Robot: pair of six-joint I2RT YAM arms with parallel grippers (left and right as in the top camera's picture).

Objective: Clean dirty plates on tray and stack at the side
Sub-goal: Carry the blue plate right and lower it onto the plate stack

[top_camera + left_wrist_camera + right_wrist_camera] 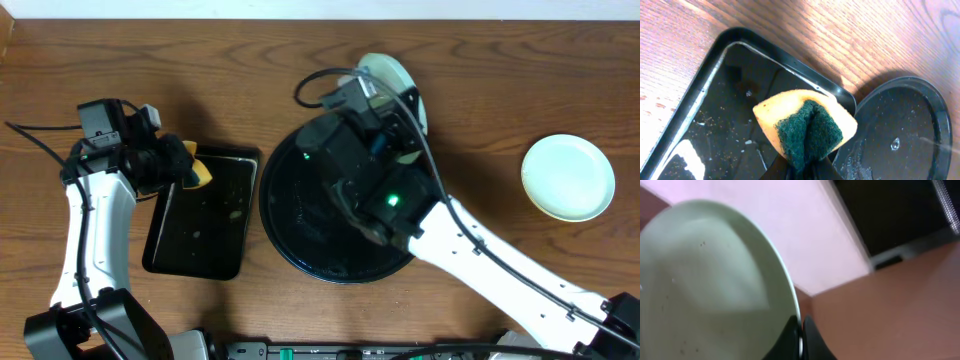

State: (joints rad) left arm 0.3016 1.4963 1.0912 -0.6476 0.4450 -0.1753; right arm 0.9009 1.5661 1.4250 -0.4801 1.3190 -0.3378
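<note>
My right gripper [801, 330] is shut on the rim of a pale turquoise plate [705, 280], which carries a few small specks. From overhead this plate [392, 68] stands tilted on edge above the far rim of the round black tray [285, 240], with my right arm covering most of the tray. A second pale plate [568, 177] lies flat on the table at the right. My left gripper [807, 167] is shut on a yellow sponge with a green scouring face [805, 125], held over the rectangular tray's far end.
A black rectangular tray [165, 255] with crumbs and water drops lies left of the round tray [940, 115], almost touching it. The table top is brown wood [500, 90]. A pale wall edge runs along the far side.
</note>
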